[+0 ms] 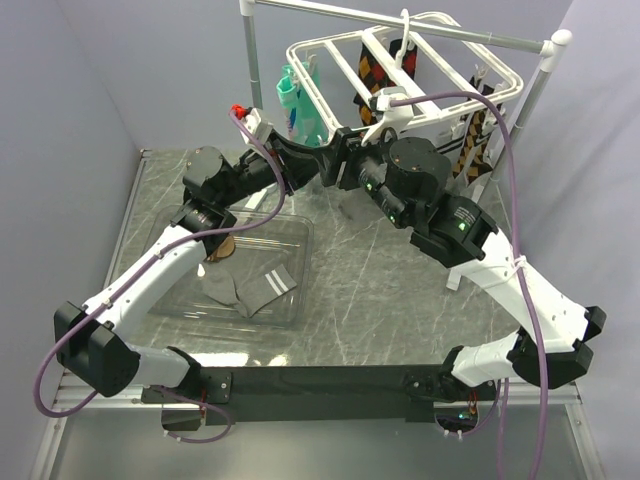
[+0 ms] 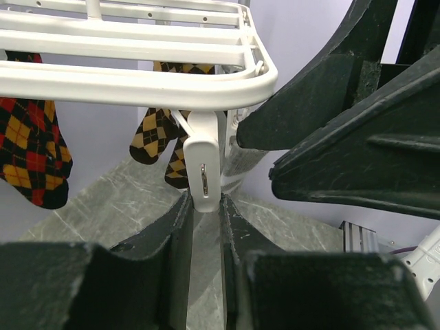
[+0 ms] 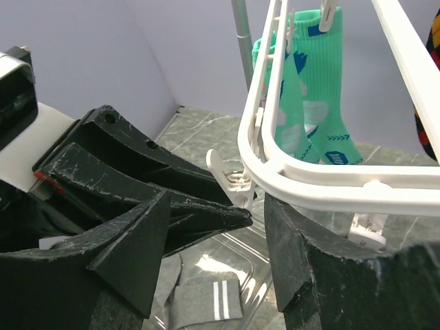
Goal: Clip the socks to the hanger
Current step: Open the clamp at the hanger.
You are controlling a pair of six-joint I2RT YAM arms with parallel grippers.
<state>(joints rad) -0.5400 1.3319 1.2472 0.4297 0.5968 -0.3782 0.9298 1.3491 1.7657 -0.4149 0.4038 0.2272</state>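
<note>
Two end effectors meet at one corner clip of the hanger.

Closed on a white clip point(image 2: 204, 165), the left end effector point(image 2: 204, 206) presses its fingers against both sides of the clip's lower end, just under the rim of the hanger point(image 2: 137, 86). The right end effector point(image 3: 218, 206) is spread wide and holds nothing, its fingers flanking the left one's tips and the hanger's rounded corner. Argyle socks point(image 2: 31, 144) and teal socks point(image 3: 323, 82) hang from the frame behind. In the top view the hanger is at 1 o'clock. The grey socks point(image 1: 268, 284) lie at 7 o'clock from the end effectors, in a clear tray point(image 1: 292, 232) on the tabletop point(image 1: 380, 285), well apart from the hanger.
</note>
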